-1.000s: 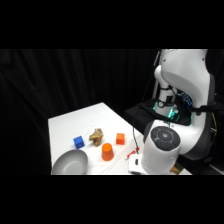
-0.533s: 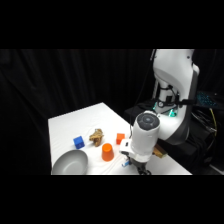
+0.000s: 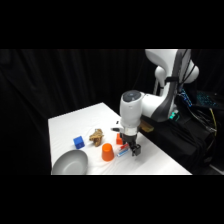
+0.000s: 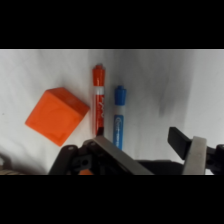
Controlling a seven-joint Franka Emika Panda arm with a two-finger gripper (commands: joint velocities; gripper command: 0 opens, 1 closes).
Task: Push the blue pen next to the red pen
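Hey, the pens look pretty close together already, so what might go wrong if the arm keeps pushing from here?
1. The blue pen already lies parallel beside the red pen with a narrow gap; more pushing may shove both sideways.
2. The orange cube sits just past the red pen, so a shoved red pen might knock it.
3. The gripper is low over the pens and may drag or roll one when moving.
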